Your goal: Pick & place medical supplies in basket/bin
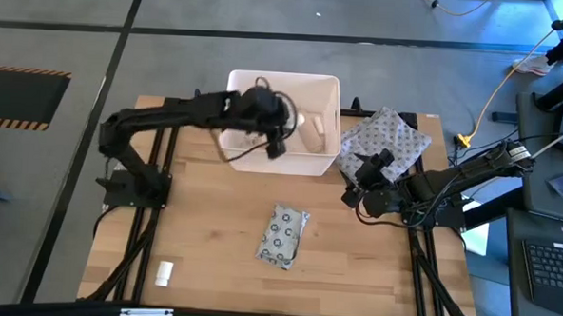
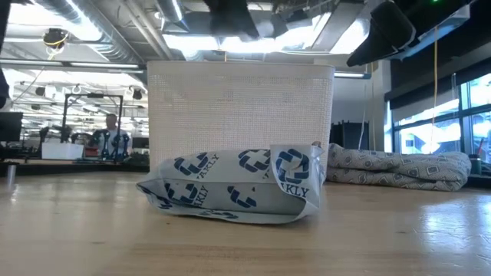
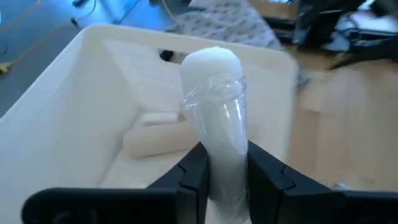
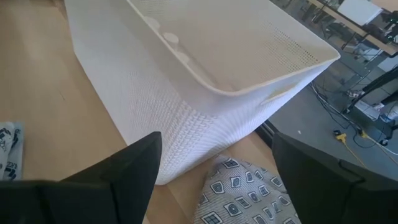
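Left claw (image 3: 222, 174) is clenched on a plastic-wrapped gauze roll (image 3: 217, 112), held over the white bin (image 1: 330, 93) w/ another roll (image 3: 163, 138) lying inside. Right claw (image 4: 214, 180), fingers spread, waits beside the bin, above the patterned pouch (image 1: 389, 139). Dotted packet (image 1: 284, 236) lies mid-tabletop (image 1: 202, 240); small white tube (image 1: 164, 273) near the front edge.

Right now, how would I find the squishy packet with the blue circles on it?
Start at the big white plastic tub at the far side of the wooden table. Come toward the near edge, to the open middle. The flat grey packet with blue ring marks lies there alone, unlike the larger grey patterned cloth pouch beside the tub.
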Robot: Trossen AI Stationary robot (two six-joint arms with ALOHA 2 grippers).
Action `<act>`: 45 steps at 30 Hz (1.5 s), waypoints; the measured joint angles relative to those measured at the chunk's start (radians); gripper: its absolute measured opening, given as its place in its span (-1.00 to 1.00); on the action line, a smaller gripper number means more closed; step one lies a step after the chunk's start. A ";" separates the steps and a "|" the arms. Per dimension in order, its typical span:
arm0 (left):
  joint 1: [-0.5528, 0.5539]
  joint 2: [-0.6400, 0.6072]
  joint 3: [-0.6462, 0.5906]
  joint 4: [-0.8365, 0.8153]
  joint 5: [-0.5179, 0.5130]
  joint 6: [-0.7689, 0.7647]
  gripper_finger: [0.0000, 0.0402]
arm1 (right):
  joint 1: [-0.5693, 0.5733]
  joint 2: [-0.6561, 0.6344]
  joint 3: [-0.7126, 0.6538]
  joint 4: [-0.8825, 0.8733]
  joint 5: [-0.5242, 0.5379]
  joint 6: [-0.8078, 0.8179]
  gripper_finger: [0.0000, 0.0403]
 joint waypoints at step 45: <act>0.164 0.347 0.120 0.155 0.221 0.169 -0.06 | -0.005 0.000 -0.083 -0.031 -0.044 0.053 0.52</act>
